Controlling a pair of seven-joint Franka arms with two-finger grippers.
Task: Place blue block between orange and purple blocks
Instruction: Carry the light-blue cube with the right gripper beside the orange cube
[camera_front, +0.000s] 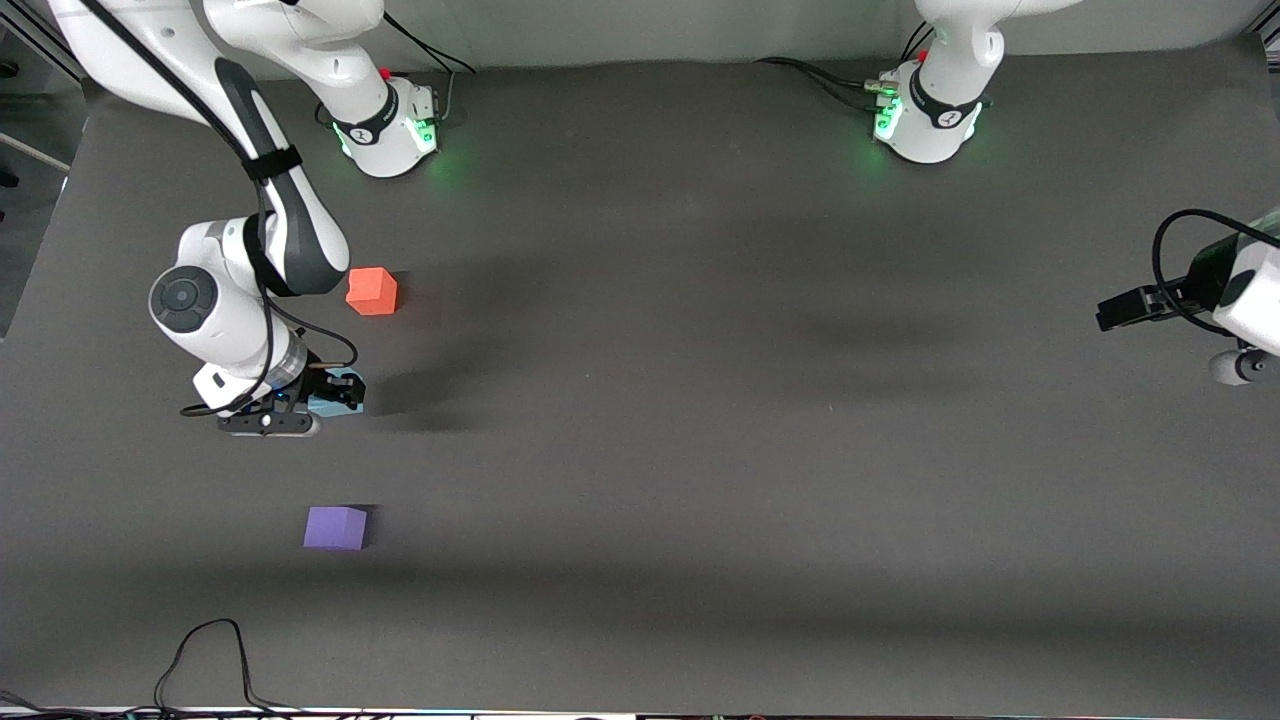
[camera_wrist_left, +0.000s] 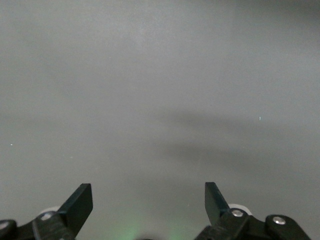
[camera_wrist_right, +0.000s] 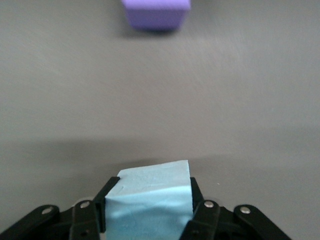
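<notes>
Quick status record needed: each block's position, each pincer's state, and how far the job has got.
blue block: clamped in right pincer, over the table between the other two blocks
orange block: on table, farther from front camera
purple block: on table, nearer to front camera
right pincer: shut on blue block
left pincer: open, empty, waiting at left arm's end of table
task: blue block not yet released

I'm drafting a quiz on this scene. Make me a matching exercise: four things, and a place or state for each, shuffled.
1. blue block
2. orange block
3. purple block
4. left gripper

A. nearest the front camera
B. open, holding nothing
C. between the right gripper's fingers
D. nearest the robot bases

Pairs: 1-C, 2-D, 3-A, 4-B
</notes>
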